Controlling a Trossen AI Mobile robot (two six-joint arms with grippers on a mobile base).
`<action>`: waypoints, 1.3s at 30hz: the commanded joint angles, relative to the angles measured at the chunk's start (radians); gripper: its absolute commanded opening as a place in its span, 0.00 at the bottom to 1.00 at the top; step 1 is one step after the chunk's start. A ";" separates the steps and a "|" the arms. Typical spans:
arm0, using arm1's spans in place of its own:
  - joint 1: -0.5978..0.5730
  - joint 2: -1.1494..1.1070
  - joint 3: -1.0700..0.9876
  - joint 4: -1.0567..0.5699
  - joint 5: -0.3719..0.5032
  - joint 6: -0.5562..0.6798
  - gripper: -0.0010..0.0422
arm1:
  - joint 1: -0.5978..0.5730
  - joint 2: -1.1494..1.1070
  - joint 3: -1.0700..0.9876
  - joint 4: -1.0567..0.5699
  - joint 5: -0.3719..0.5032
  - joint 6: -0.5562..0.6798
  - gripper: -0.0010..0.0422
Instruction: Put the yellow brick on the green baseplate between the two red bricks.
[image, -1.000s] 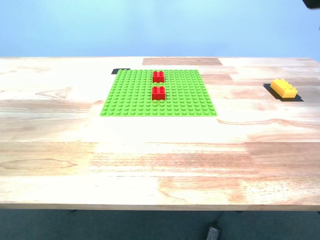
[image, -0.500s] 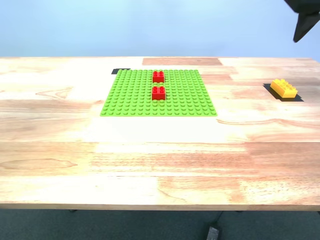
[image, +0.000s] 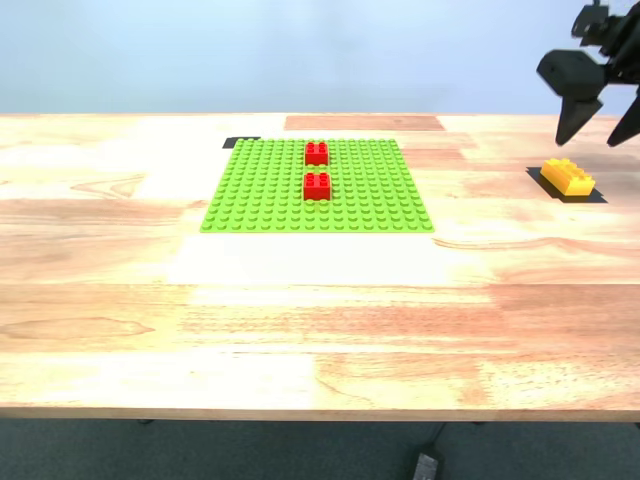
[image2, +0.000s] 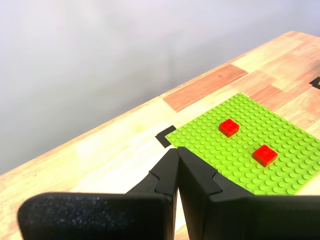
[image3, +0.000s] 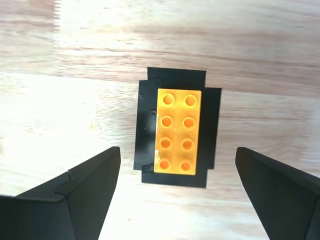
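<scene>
A: Lying flat with studs up, the yellow brick (image: 567, 177) sat on a black patch (image: 592, 192) near the exterior view's right edge, well apart from the green baseplate (image: 370, 200). How did its long axis run?

B: Diagonally in the exterior view, from the far end nearer the plate toward the near end by the right edge. In the second wrist view the yellow brick (image3: 178, 131) showed two rows of four studs, its length running between the two fingers (image3: 85, 192) rather than across them.

A: And the grippers?

B: My second gripper (image: 598, 128) hovered above the brick, fingers spread wide and clear of it, grasping nothing. My first gripper (image2: 177, 155) had its fingers pressed together, empty, looking toward the plate.

A: The plate itself?

B: It carried the two red bricks (image: 317, 153), one behind the other with a gap of bare studs between them, and a black mark (image: 238, 143) at its far corner.

A: The surface and room?

B: A light wooden counter (image: 300, 320) with a darker inlaid strip (image: 363, 123) beyond the plate, and a plain pale blue wall (image: 280, 50) behind.
</scene>
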 joint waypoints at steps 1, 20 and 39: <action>0.000 0.002 -0.008 -0.008 0.001 0.008 0.02 | 0.000 0.040 -0.002 0.013 0.002 0.000 0.76; 0.000 0.000 0.003 -0.007 0.001 0.018 0.02 | 0.000 0.175 -0.006 0.097 0.009 0.003 0.72; 0.000 -0.003 -0.014 -0.010 0.001 0.015 0.02 | 0.000 0.148 -0.003 0.121 0.009 -0.013 0.22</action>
